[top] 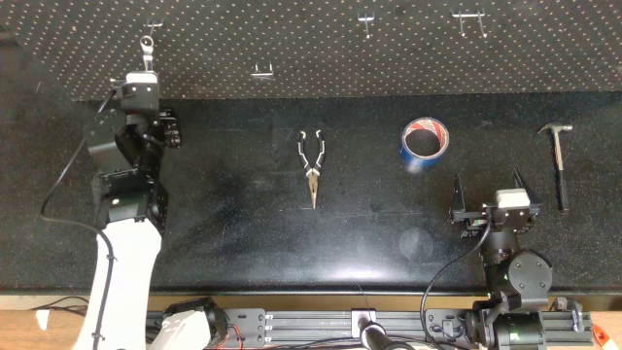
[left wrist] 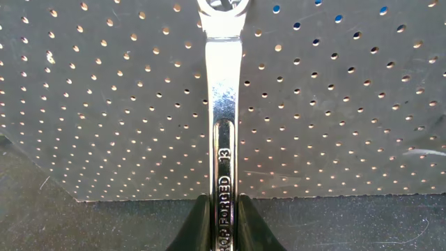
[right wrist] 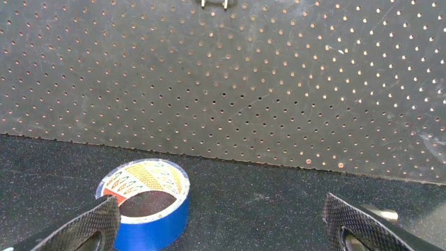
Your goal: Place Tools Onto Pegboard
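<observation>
Gripping the flat, polished shank of a steel wrench (left wrist: 223, 132), the left gripper (left wrist: 224, 226) has its two dark fingers (left wrist: 198, 226) pressed in on the tool from either side. The wrench stands upright, ring end uppermost, before the dull grey perforated pegboard (left wrist: 104, 104). In the top view that wrench (top: 147, 45) sits at ten o'clock from the middle of the scene, its ring just below a small wire hook (top: 153, 24); whether ring and hook touch I cannot tell. Needle-nose pliers (top: 312, 165), with pale handles at twelve o'clock and a slim pointed nose at six, lie flat near the middle of the black, finely grained mat (top: 243, 224). A roll of tape (top: 425, 143) with a blue outer band lies on its flat side at three o'clock from the pliers, well apart from them. A hammer (top: 558, 165) with a metal head and a straight dark handle lies farther out at three o'clock, its head toward the board. Between three and four o'clock from the pliers the right gripper (top: 488, 190) rests low over the mat, jaws spread wide with nothing between them. Its wrist view shows the tape (right wrist: 146, 199) just beyond one matt, textured finger (right wrist: 90, 226).
</observation>
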